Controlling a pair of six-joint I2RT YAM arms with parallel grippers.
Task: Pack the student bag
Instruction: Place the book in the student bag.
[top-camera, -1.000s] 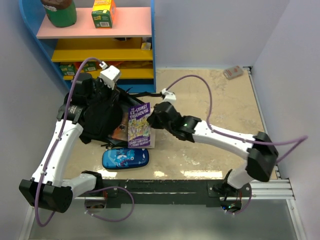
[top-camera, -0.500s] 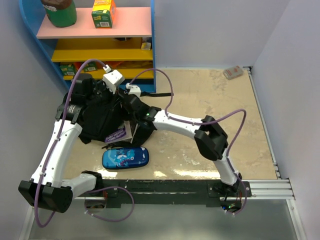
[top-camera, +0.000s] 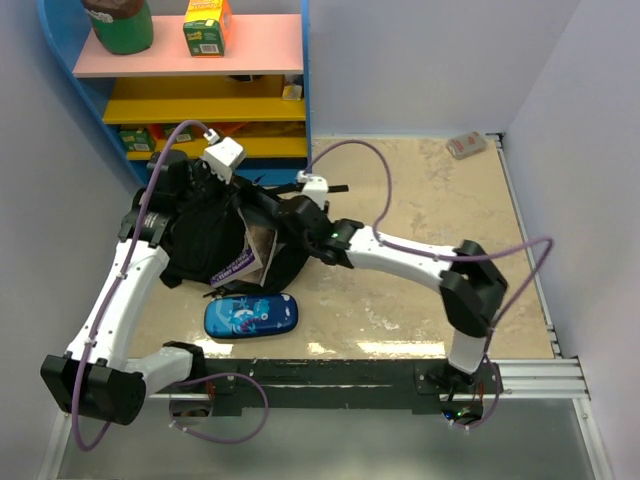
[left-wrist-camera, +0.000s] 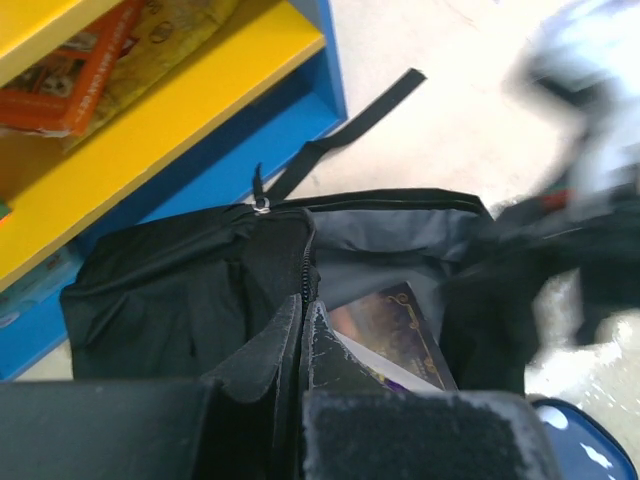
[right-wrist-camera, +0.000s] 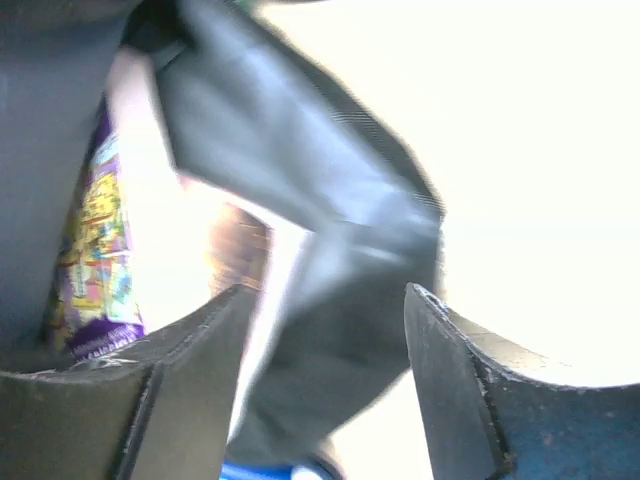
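The student bag (top-camera: 205, 235) is a black fabric backpack lying at the left of the table, its zip opening facing right. My left gripper (top-camera: 205, 192) is shut on the bag's zip edge (left-wrist-camera: 303, 262) and holds the opening up; its fingers (left-wrist-camera: 335, 350) meet on the fabric. A purple book (top-camera: 238, 264) and a darker one (left-wrist-camera: 392, 322) sit partly inside the opening. My right gripper (top-camera: 282, 228) stands open at the bag's mouth. Blurred black bag fabric (right-wrist-camera: 330, 270) lies before its open jaws, with the purple book (right-wrist-camera: 92, 250) to the left.
A blue pencil case (top-camera: 251, 315) lies on the table just in front of the bag. A blue shelf unit (top-camera: 305, 90) with pink and yellow boards stands behind the bag. A small white and red object (top-camera: 466, 146) lies at the far right corner.
The right gripper carried the purple book from beside the bag into its opening, then opened and drew back a little to the right. The left gripper has kept its hold.
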